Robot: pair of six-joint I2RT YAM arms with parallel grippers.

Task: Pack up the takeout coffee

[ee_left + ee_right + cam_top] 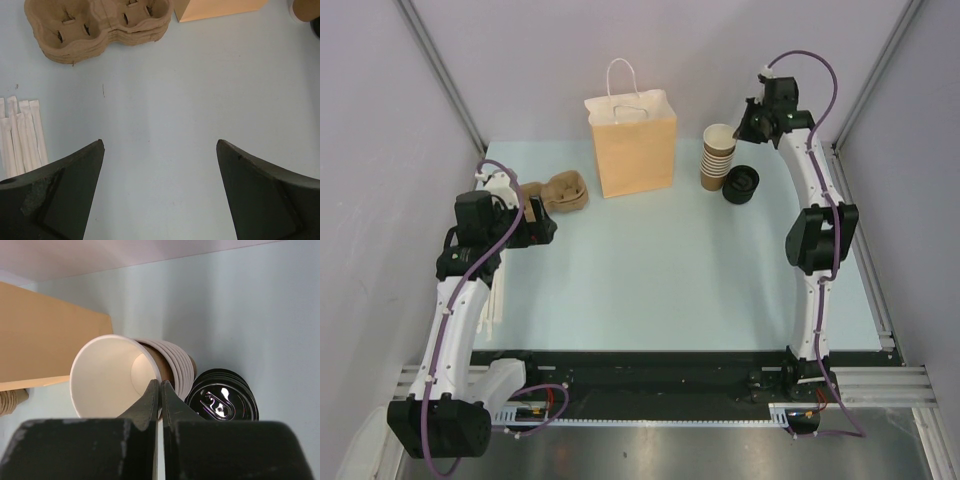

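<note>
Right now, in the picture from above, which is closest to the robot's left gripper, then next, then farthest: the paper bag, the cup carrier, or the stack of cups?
1. Cup carrier, just beyond the left gripper.
2. Paper bag, back middle.
3. Stack of cups, back right.

Nothing legible anywhere — the paper bag (631, 140) at the far side shows a plain face, and the glossy raised shapes on the top black lid (222, 404) cannot be read.
</note>
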